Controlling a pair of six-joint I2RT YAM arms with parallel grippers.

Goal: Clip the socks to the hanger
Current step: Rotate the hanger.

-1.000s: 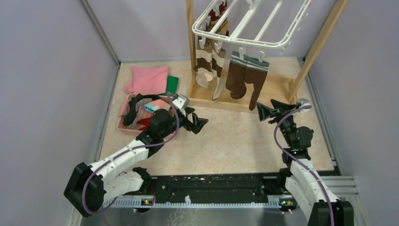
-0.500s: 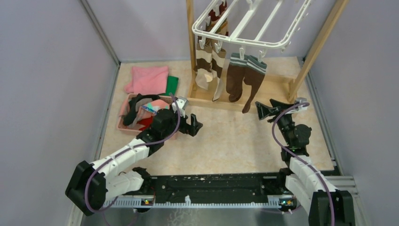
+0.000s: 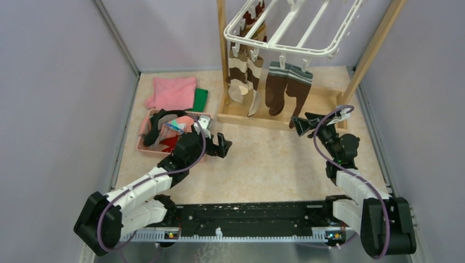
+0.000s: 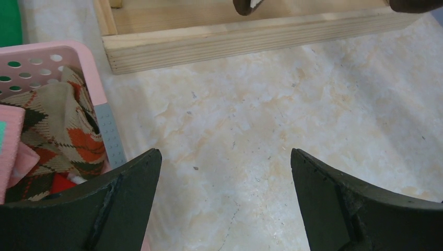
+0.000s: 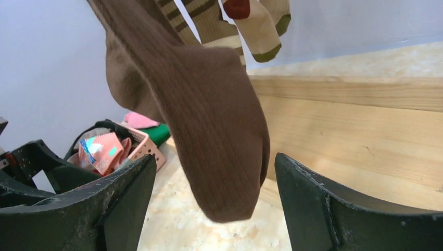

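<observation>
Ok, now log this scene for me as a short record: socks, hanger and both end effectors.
hanger: white grid rack, up between the posts of the wooden frame
clipped: striped pair and dark brown pair, hanging from its clips
unclipped socks: piled in the pink basket
left end effector: open, empty, over the bare table beside the basket
right end effector: open, at the toe of a dark brown sock, not closed on it
</observation>
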